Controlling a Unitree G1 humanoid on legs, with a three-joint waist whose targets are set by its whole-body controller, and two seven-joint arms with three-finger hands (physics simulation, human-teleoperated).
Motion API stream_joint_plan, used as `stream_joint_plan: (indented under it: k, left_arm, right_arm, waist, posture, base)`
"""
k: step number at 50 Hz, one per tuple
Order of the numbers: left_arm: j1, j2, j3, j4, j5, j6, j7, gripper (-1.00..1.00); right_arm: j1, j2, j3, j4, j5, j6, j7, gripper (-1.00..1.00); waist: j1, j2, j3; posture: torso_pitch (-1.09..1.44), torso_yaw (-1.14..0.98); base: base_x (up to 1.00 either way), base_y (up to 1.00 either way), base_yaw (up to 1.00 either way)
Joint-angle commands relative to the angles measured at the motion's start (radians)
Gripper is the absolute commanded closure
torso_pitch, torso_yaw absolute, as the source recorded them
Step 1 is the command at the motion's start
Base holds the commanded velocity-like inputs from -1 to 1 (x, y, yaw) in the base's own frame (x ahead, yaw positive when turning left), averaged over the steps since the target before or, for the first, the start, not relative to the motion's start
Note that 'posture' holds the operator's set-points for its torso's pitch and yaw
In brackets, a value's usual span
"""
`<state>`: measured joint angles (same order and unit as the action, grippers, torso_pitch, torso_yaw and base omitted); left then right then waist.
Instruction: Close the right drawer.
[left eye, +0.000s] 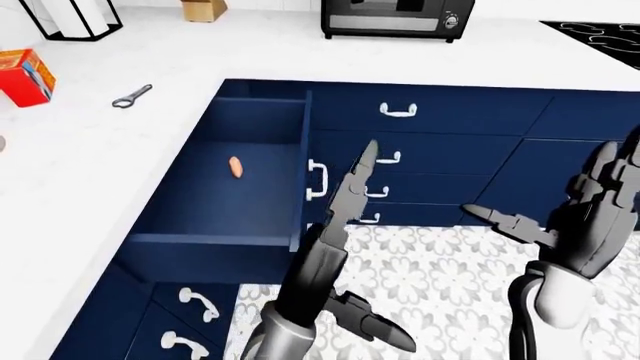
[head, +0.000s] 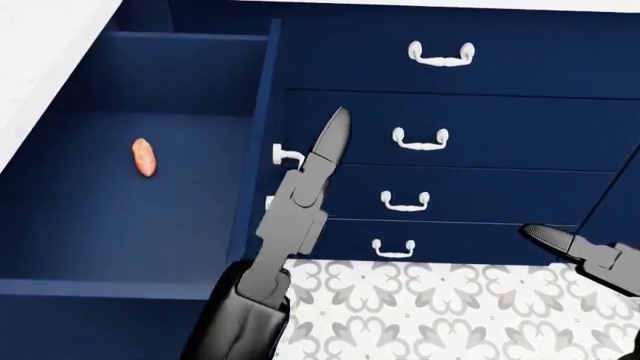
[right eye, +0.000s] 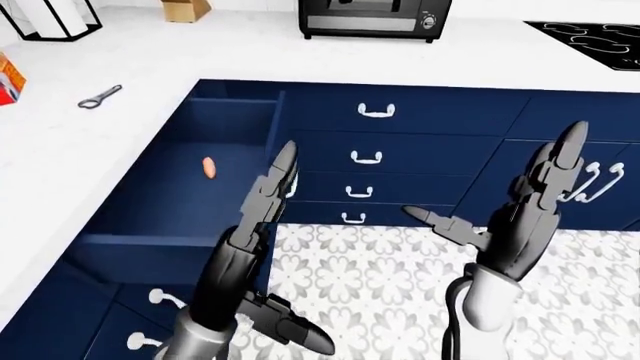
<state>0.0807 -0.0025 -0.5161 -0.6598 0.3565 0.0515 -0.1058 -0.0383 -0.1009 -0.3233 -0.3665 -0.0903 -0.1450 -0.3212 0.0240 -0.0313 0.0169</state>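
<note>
The drawer (left eye: 215, 195) is pulled all the way out, sitting left of center in the left-eye view, with a small orange thing (left eye: 235, 166) lying on its floor. Its front panel faces right, and the white handle (left eye: 317, 181) sticks out from that edge toward the other drawer fronts.

Left hand (head: 310, 172) has its fingers straight and spread, gripping nothing. In the head view it lies over the drawer's front edge and hides most of the handle; can't tell if it touches.

Right hand (right eye: 530, 202) is off at the right, fingers spread too, over the patterned floor (right eye: 400, 277). Plenty of open floor between the two hands.

The white counter (left eye: 100, 150) borders the drawer's left side.
</note>
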Motion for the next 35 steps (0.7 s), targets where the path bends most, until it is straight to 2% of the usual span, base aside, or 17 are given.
stream_joint_plan:
  k: [1, 7, 16, 19, 22, 27, 31, 33, 35]
  left_arm:
    - [-0.012, -0.011, -0.026, -0.029, 0.013, -0.027, -0.004, -1.00]
    - [-0.015, -0.018, -0.070, -0.005, 0.030, -0.031, -0.016, -1.00]
    - [-0.009, -0.020, -0.074, 0.030, -0.012, -0.017, -0.010, -1.00]
    - [-0.019, -0.034, -0.051, 0.051, -0.078, 0.026, -0.019, -1.00]
    - [-0.031, -0.057, -0.037, 0.011, -0.180, 0.140, -0.034, -1.00]
    - [-0.060, -0.064, 0.001, 0.055, -0.303, 0.216, -0.035, -1.00]
    - [-0.062, -0.060, -0.001, 0.091, -0.306, 0.207, -0.029, -1.00]
    - [-0.070, -0.071, 0.020, 0.112, -0.346, 0.240, -0.033, -1.00]
    - [-0.064, -0.063, 0.006, 0.141, -0.333, 0.219, -0.036, -1.00]
  right_arm:
    - [-0.017, -0.010, -0.003, -0.034, -0.005, -0.025, 0.000, -1.00]
    - [-0.018, -0.012, -0.003, -0.028, -0.004, -0.026, 0.001, -1.00]
    - [-0.018, -0.011, 0.001, -0.023, -0.007, -0.029, 0.004, -1.00]
    - [-0.017, -0.011, 0.001, -0.023, -0.007, -0.029, 0.005, -1.00]
    - [-0.019, -0.011, 0.004, -0.015, -0.009, -0.032, 0.005, -1.00]
    - [-0.021, -0.011, 0.008, -0.004, -0.012, -0.036, 0.004, -1.00]
    - [-0.021, -0.012, 0.008, -0.002, -0.012, -0.036, 0.006, -1.00]
    - [-0.022, -0.012, 0.010, 0.000, -0.013, -0.038, 0.006, -1.00]
    - [-0.023, -0.012, 0.011, 0.003, -0.013, -0.037, 0.006, -1.00]
  waist:
    - [0.000, -0.005, -0.014]
    - [0.000, -0.008, -0.013]
    - [-0.001, -0.008, -0.014]
    - [-0.001, -0.008, -0.014]
    - [-0.001, -0.007, -0.015]
    - [-0.001, -0.007, -0.015]
    - [-0.002, -0.007, -0.017]
    - [-0.002, -0.007, -0.017]
    - [-0.002, -0.008, -0.017]
  posture:
    - [0.00, 0.00]
    - [0.00, 0.00]
    - [0.00, 0.00]
    - [0.00, 0.00]
    - [0.00, 0.00]
    - [0.00, 0.00]
    - [0.00, 0.00]
    - [0.00, 0.00]
    - [0.00, 0.00]
  base:
    - [0.00, 0.00, 0.00]
    - [0.00, 0.00, 0.00]
    - [0.00, 0.00, 0.00]
    - [0.00, 0.00, 0.00]
    - [0.00, 0.00, 0.00]
    - [0.00, 0.00, 0.00]
    - [0.00, 0.00, 0.00]
    - [0.00, 0.00, 0.00]
    - [0.00, 0.00, 0.00]
